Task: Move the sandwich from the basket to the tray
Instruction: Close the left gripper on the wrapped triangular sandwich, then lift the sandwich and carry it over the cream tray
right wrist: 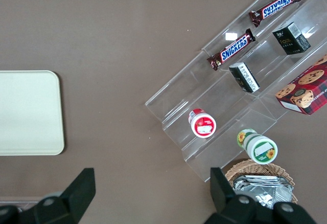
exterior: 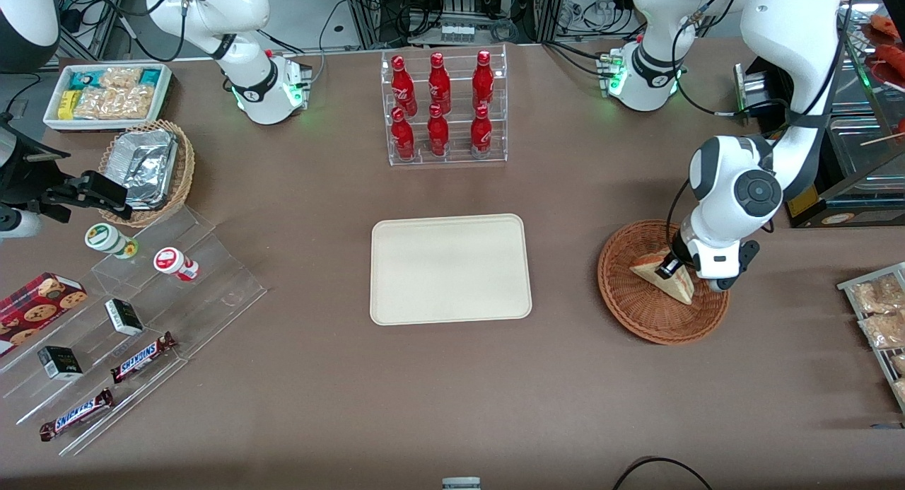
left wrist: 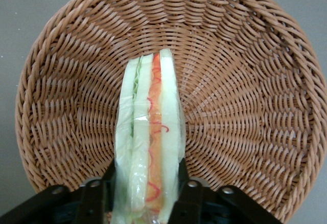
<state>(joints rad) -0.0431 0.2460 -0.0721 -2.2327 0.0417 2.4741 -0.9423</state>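
Observation:
The sandwich [exterior: 677, 285], a pale bread wedge with orange-red and green filling along its edge, stands on edge in the reddish-brown wicker basket [exterior: 636, 317] toward the working arm's end of the table. My left gripper [exterior: 669, 267] reaches down into the basket and is shut on the sandwich. In the left wrist view the sandwich [left wrist: 150, 132] runs between the two black fingers [left wrist: 183, 183], which press its sides over the basket's weave [left wrist: 245, 81]. The gripper [left wrist: 146, 185] hides part of the wedge's upper edge. The cream-white tray [exterior: 450, 269] lies flat beside the basket at the table's middle.
A clear rack of red bottles [exterior: 444, 108] stands farther from the front camera than the tray. Toward the parked arm's end are a tan basket with foil trays [exterior: 148, 168], a white snack box [exterior: 106, 94] and a stepped acrylic shelf [exterior: 141, 313]. Bagged snacks [exterior: 880, 320] lie beside the basket.

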